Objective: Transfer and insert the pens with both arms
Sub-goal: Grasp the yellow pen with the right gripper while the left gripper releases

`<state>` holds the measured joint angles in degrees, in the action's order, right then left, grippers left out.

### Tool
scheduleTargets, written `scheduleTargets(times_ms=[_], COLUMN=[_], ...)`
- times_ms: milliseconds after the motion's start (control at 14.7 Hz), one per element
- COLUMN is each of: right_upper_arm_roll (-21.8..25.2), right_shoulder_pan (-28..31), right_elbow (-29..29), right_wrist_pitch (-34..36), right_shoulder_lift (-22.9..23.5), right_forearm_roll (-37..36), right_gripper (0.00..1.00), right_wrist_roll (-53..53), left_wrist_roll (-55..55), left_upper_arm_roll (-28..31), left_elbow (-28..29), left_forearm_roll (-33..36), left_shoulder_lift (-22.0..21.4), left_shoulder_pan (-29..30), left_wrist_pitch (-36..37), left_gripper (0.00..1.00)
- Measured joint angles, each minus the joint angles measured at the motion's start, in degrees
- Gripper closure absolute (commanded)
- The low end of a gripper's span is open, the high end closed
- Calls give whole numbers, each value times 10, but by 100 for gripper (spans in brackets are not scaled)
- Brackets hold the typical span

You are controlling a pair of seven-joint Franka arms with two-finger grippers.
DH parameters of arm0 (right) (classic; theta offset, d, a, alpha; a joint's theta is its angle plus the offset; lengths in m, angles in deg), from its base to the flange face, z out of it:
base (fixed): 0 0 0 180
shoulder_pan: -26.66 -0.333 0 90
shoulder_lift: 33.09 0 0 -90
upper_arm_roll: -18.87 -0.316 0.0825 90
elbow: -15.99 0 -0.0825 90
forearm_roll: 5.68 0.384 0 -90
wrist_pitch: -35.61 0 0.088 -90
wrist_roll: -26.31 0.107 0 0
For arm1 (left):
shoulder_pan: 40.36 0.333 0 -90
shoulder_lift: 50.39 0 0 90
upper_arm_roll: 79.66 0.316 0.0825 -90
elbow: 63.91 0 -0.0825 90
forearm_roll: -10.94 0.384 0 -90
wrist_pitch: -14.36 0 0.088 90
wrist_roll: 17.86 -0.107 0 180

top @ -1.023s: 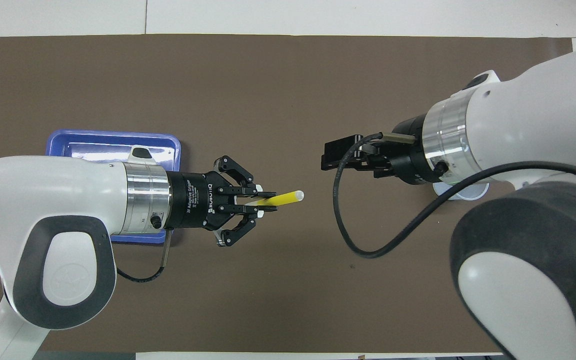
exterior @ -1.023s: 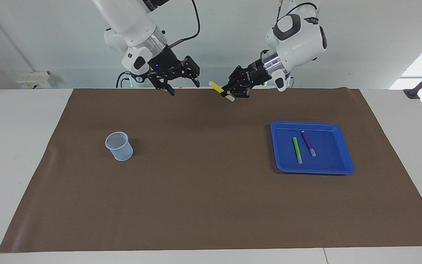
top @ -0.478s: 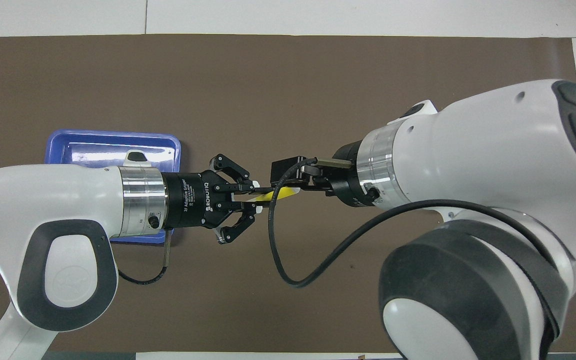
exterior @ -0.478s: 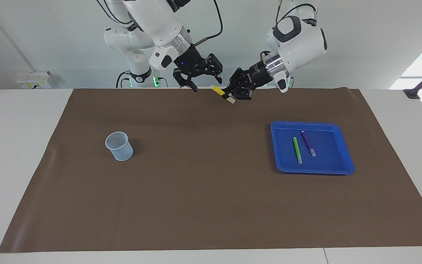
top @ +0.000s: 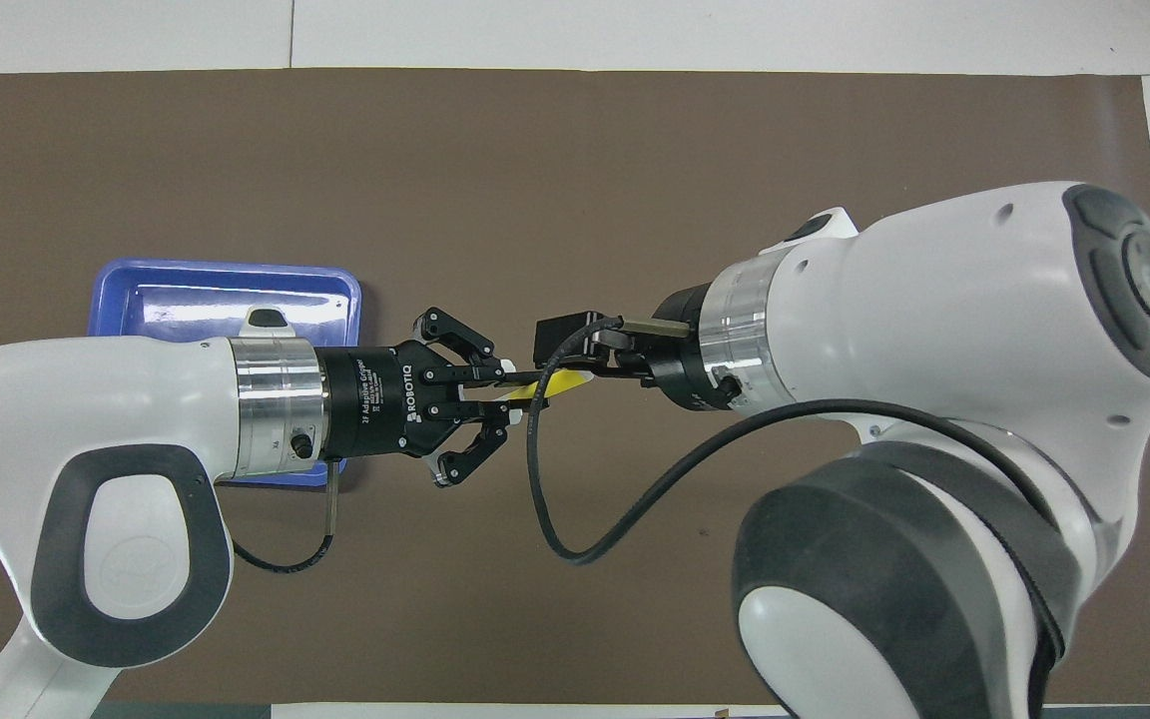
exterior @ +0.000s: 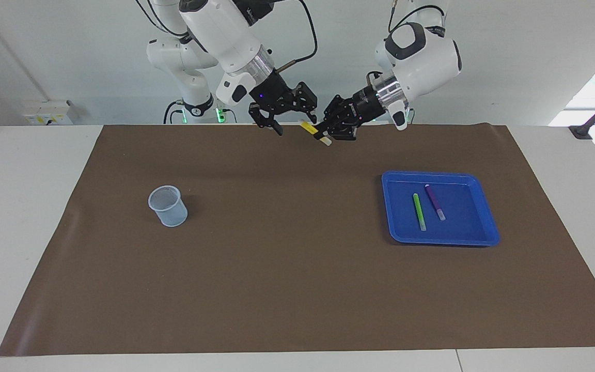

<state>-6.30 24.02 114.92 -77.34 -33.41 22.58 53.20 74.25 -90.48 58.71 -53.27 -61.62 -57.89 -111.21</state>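
My left gripper (exterior: 323, 135) is shut on the yellow pen (exterior: 309, 128) near its pale end and holds it in the air over the middle of the mat. The pen also shows in the overhead view (top: 561, 381), sticking out of the left gripper (top: 518, 386). My right gripper (exterior: 295, 120) is open, its fingers apart at the pen's free yellow end; I cannot tell whether they touch it. In the overhead view the right gripper (top: 575, 361) covers that end. The green pen (exterior: 419, 212) and the purple pen (exterior: 435, 202) lie side by side in the blue tray (exterior: 483, 230).
A pale see-through cup (exterior: 168, 205) stands upright on the brown mat (exterior: 287, 268) toward the right arm's end; the right arm hides it in the overhead view. The blue tray (top: 186, 290) sits toward the left arm's end. The right arm's white base (exterior: 184, 67) stands at the back.
My right gripper has moved in to the free end of the yellow pen. My left gripper has held the pen almost still.
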Motion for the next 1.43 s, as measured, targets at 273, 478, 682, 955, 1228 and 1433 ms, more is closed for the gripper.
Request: scheduleTargets(times_ms=[273,478,682,955,1228,1433], right_upper_arm_roll=[-4,-6,-8,-13,-16,-18], right_shoulder_pan=[0,0,0,0,0,0], right_elbow=[0,0,0,1,4,5], right_wrist_pitch=[0,-6,-25,-39,-41,-43], right_shoulder_lift=[0,0,0,0,0,-1], right_forearm_roll=[0,0,1,1,2,3], right_gripper=[37,53,60,60,100,100], right_wrist_roll=[0,1,4,7,10,15], left_wrist_roll=[0,0,0,0,0,0], left_upper_arm_roll=[0,0,0,0,0,0], left_elbow=[8,13,22,25,26,29], left_forearm_roll=[-8,-18,-25,-26,-27,-31], left_shoulder_lift=[-3,-5,-10,-13,-14,-15], left_shoulder_pan=[0,0,0,0,-1,-1], left_wrist_pitch=[-11,-17,-25,-30,-30,-31], left_gripper=[100,100,100,100,100,100])
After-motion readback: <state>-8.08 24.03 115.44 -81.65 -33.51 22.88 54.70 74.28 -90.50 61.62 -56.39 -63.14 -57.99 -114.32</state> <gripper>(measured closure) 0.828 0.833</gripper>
